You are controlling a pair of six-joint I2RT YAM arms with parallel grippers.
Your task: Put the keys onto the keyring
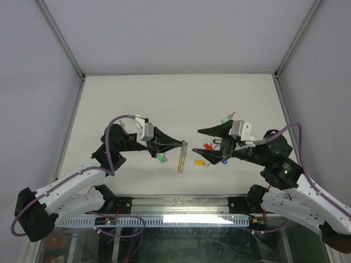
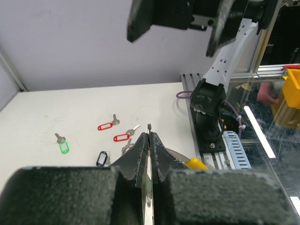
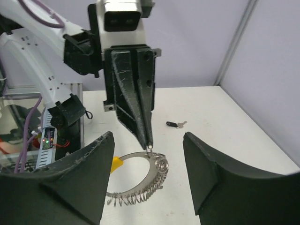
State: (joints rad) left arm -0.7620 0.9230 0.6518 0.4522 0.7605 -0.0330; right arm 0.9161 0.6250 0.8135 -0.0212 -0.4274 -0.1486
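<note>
The keyring [image 1: 182,155], a coiled silvery ring with a yellow segment [image 3: 116,162], hangs from the tip of my left gripper [image 1: 179,143], which is shut on its thin edge [image 2: 149,133]. My right gripper [image 1: 196,143] is open and empty, facing the ring from the right, its fingers [image 3: 91,161] on either side of the ring [image 3: 152,180] in the right wrist view. Keys lie on the table: green [image 1: 226,119], red [image 1: 208,146], yellow [image 1: 199,163], blue [image 1: 224,161]. Another green-tagged key [image 1: 160,158] lies by the left gripper. The left wrist view shows two red keys [image 2: 107,125], a green one [image 2: 63,147] and a black one [image 2: 101,158].
A dark-tagged key [image 3: 176,124] lies on the white table beyond the left gripper. Grey walls with metal posts [image 1: 61,39] enclose the table. The arm bases and a metal rail [image 1: 181,218] line the near edge.
</note>
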